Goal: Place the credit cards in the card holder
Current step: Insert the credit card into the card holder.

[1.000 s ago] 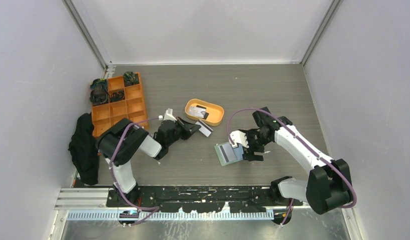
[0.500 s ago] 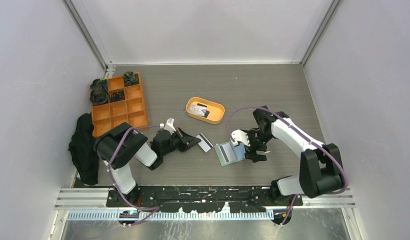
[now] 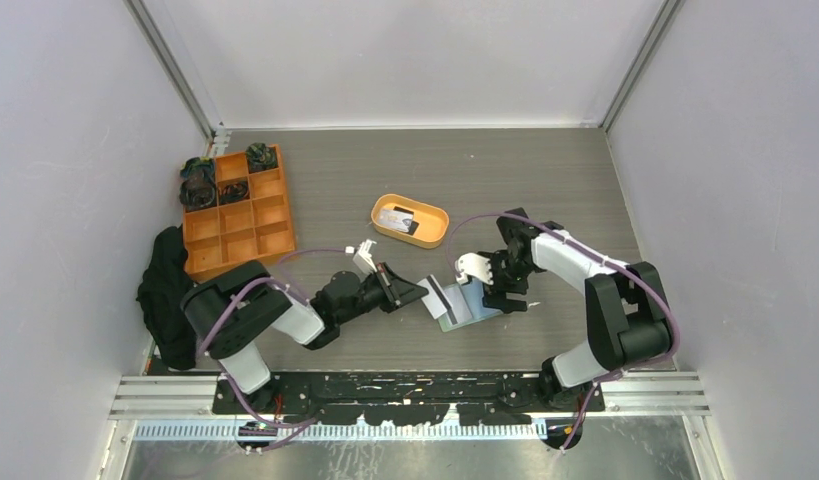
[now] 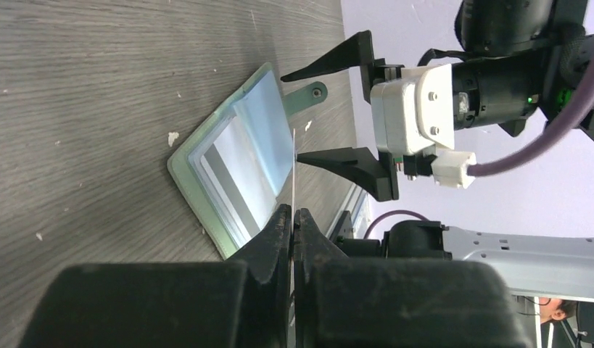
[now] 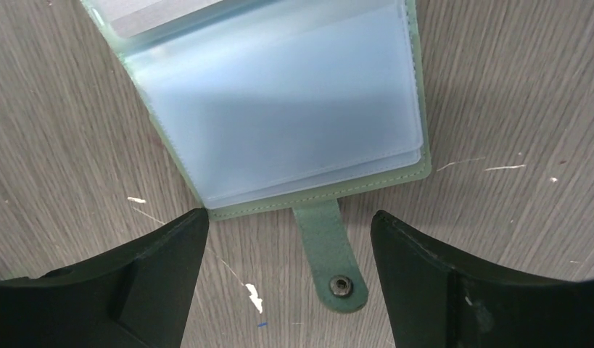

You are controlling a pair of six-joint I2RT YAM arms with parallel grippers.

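The sage-green card holder (image 3: 467, 305) lies open on the table, its clear pockets (image 5: 286, 109) up and its snap tab (image 5: 330, 254) pointing at the right arm. My right gripper (image 3: 493, 288) stands open just over the holder's tab edge, one finger on either side of the tab (image 5: 288, 217), holding nothing. My left gripper (image 3: 403, 291) is shut on a white credit card with a dark stripe (image 3: 433, 296). The left wrist view shows that card edge-on (image 4: 294, 170), its far end over the holder's (image 4: 239, 163) near edge. More credit cards (image 3: 397, 219) lie in the orange oval tray.
The orange oval tray (image 3: 432, 232) sits behind the holder. An orange grid organiser (image 3: 253, 214) with dark bundles in its back cells stands at the far left, with a black cloth (image 3: 167, 295) beside it at the table's left edge.
The left arm has carried the card toward the front of the table and slightly right, from near the oval tray to the holder's left edge. The right gripper has come down over the holder's tab side and stays open.
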